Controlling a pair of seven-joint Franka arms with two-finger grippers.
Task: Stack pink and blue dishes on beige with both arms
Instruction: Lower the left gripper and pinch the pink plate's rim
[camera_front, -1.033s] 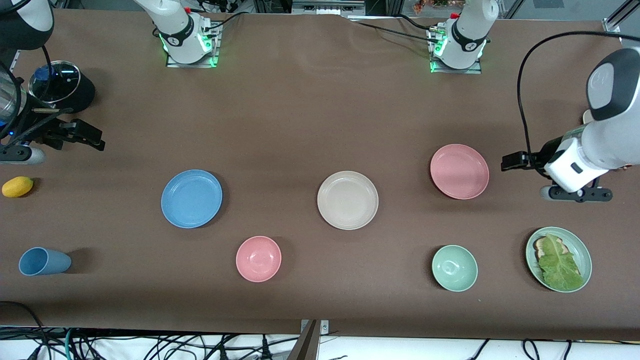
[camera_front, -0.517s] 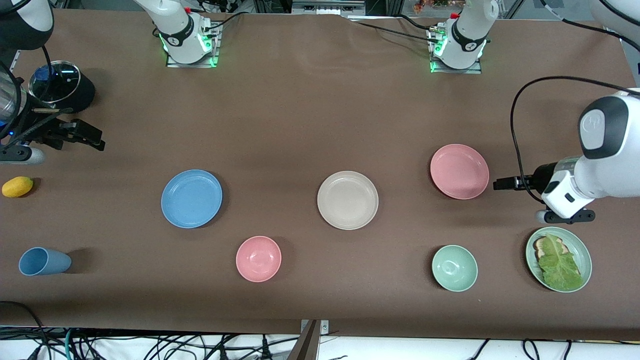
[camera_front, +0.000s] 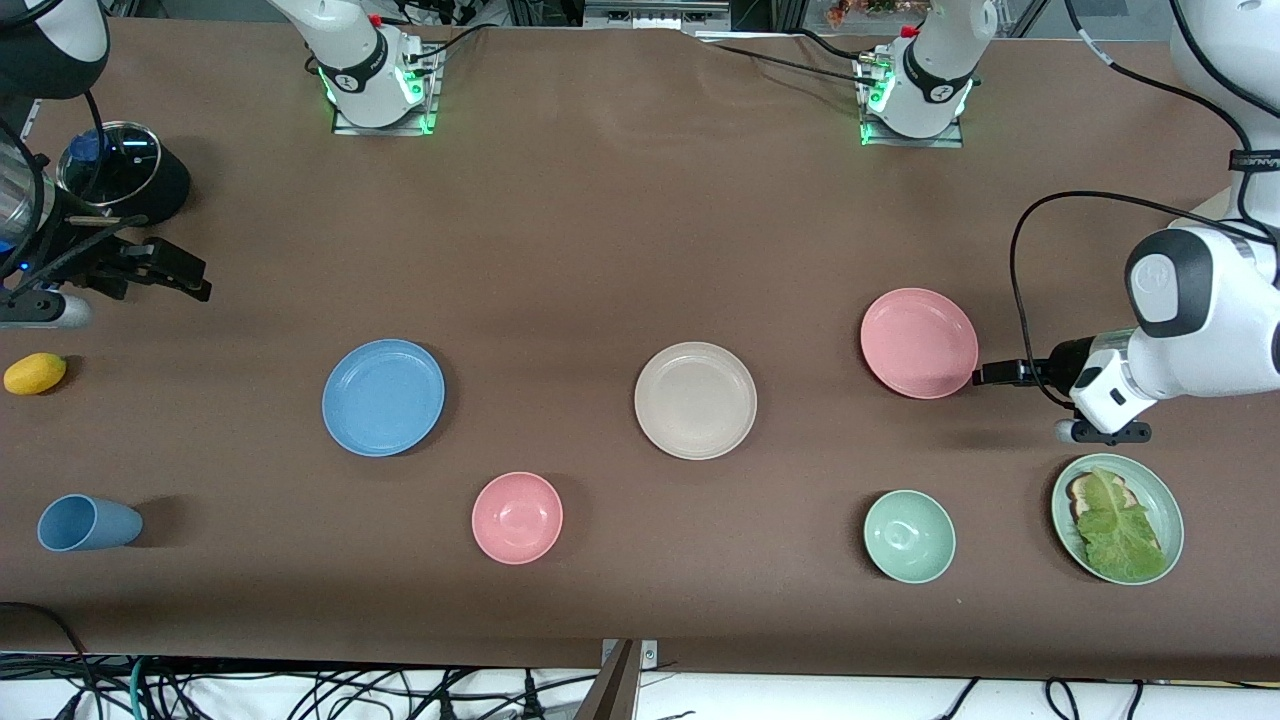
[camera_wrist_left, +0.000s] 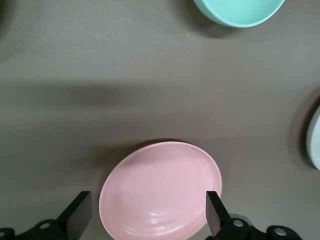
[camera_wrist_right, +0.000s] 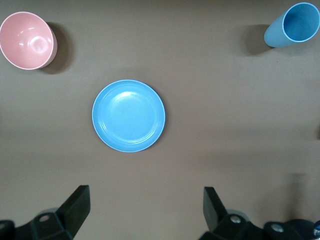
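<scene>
Step in hand: the approach to the first pickup; no plate is lifted and nothing lies on the beige plate (camera_front: 695, 400) yet
Left gripper: the left gripper (camera_front: 985, 373) is still well above the table, near the rim of the pink plate (camera_front: 919, 342), on the side toward the left arm's end of the table; the left wrist view shows its fingers (camera_wrist_left: 79, 216) spread wide with the plate's edge between them, gripping nothing
Right gripper: the right gripper (camera_front: 180, 280) hangs over the right arm's end of the table, well apart from the blue plate (camera_front: 383, 397); its fingers (camera_wrist_right: 77, 205) are apart and empty, and this arm appears to wait
Plates: all three lie flat on the table (camera_front: 600, 230) in a rough row, the beige one in the middle, the blue one toward the right arm's end, the pink one toward the left arm's end
Next move: probably the left gripper has to catch the thin pink rim, close on it, then lift and carry it over the beige plate; a shallow edge lying flat gives little to pinch, so a slip seems the main risk
Surface: plain brown matte covering
Other things: a pink bowl (camera_front: 517, 517), a green bowl (camera_front: 909, 536), a blue cup (camera_front: 85, 522) on its side, a green plate (camera_front: 1160, 490) with a lettuce leaf (camera_front: 1118, 525), a lemon (camera_front: 35, 373), and a pot with a glass lid (camera_front: 110, 165)
Room: cables (camera_front: 300, 690) run along the table's near edge
</scene>
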